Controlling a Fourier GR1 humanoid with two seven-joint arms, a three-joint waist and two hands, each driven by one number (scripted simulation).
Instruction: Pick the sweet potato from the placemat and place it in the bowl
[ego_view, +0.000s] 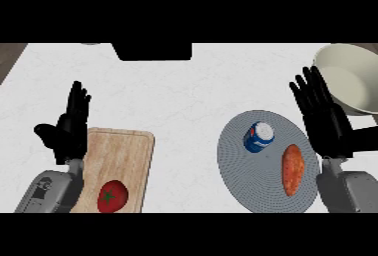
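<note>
An orange sweet potato (293, 169) lies lengthwise on the right part of a round grey placemat (244, 165). A cream bowl (353, 80) stands at the counter's far right, behind the placemat. My right hand (325, 120) is open with fingers straight, upright between the placemat and the bowl, just right of the sweet potato and not touching it. At the left, my left hand (68, 127) is open and resting, fingers up, beside the cutting board.
A blue and white can (258, 136) stands on the placemat, left of the sweet potato. A wooden cutting board (118, 167) at the left carries a red tomato (113, 196). A dark block (155, 51) sits at the counter's back edge.
</note>
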